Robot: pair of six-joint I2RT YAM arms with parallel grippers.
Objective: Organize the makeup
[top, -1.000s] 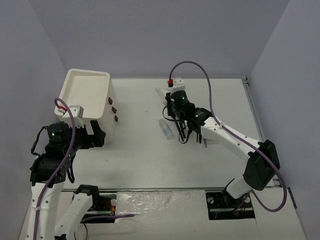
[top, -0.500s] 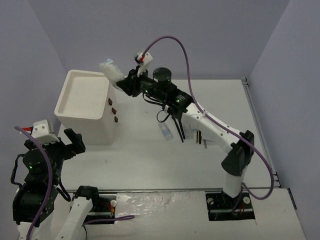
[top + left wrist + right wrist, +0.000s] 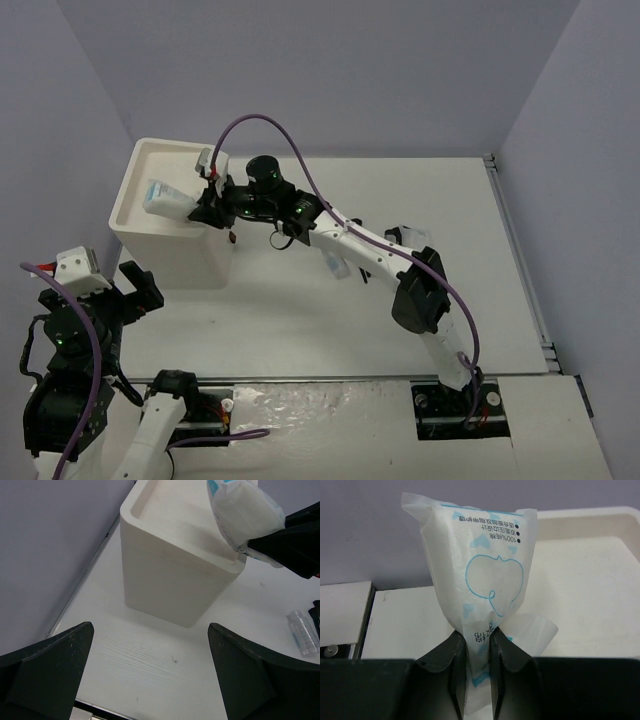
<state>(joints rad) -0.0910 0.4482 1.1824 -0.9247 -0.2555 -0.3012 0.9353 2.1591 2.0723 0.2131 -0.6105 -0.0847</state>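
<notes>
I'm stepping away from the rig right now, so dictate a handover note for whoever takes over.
Left gripper: open, empty, facing the box.
Right gripper: shut on a packet, above the box's top tray.
Done: no makeup seen in the tray yet.
Left: drop the packet, then fetch the clear tube on the table.
</notes>
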